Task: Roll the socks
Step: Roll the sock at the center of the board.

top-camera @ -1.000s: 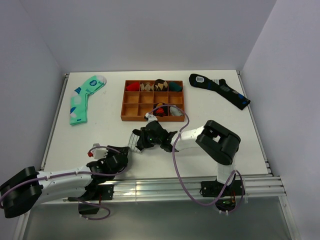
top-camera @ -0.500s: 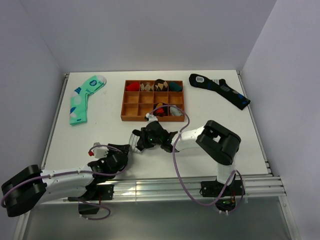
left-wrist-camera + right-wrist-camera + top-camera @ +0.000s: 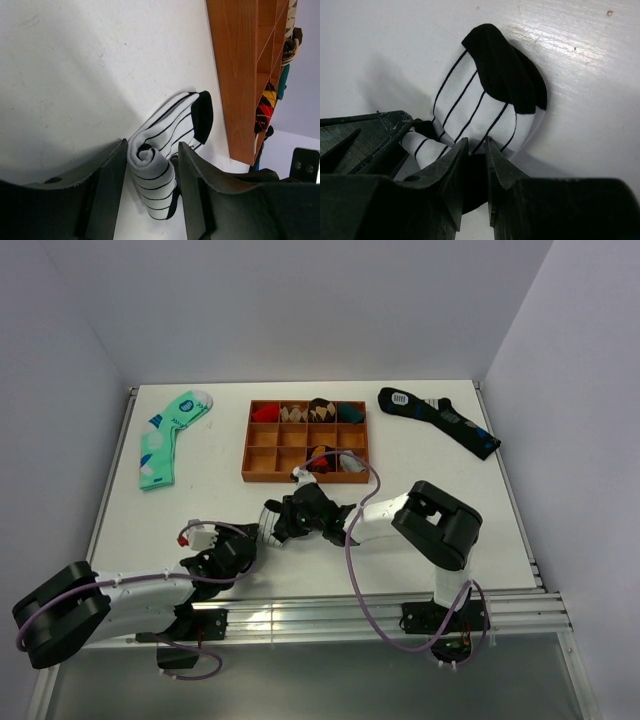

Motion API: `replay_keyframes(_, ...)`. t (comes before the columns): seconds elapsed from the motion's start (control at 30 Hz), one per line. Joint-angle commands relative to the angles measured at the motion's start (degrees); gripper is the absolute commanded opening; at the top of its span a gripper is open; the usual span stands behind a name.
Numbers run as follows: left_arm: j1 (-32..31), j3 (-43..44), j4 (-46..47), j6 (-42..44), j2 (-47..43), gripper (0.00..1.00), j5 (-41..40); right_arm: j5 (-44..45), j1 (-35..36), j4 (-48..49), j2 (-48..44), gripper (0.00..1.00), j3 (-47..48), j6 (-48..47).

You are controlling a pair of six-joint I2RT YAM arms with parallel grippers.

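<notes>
- Left gripper (image 3: 151,146): jaws apart, straddling the coiled end; I cannot tell if they touch it.
- Striped sock (image 3: 167,122): on the table (image 3: 180,510), near the wooden tray (image 3: 246,445), partly rolled, black end loose.
- Right gripper (image 3: 476,142): pinched on the sock's edge. Best used as an anchor while the coil turns evenly toward the loose end.

A white table (image 3: 200,505) carries an orange-brown divided tray (image 3: 247,445) at its middle back, with rolled socks in several compartments, mostly along the far row. A mint green sock (image 3: 165,438) lies well left of it, and a long black sock (image 3: 440,420) lies at the far right.
</notes>
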Motion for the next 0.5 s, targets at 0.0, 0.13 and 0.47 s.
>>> replay_keyframes(0.0,0.6,1.5,-0.8,3.6,2.3,0.51,1.9,-1.4,0.9,-24.7,7.0,0.28,-6.9,-1.9)
replay_keyframes(0.13,0.6,1.9,0.0,6.5,3.7,0.5,3.2,-1.5,0.8,-24.2,7.2,0.28,-7.0,-1.8)
replay_keyframes(0.47,0.5,2.1,-1.1,8.9,4.0,0.37,5.2,-1.5,0.9,-23.8,7.5,0.28,-6.9,-1.6)
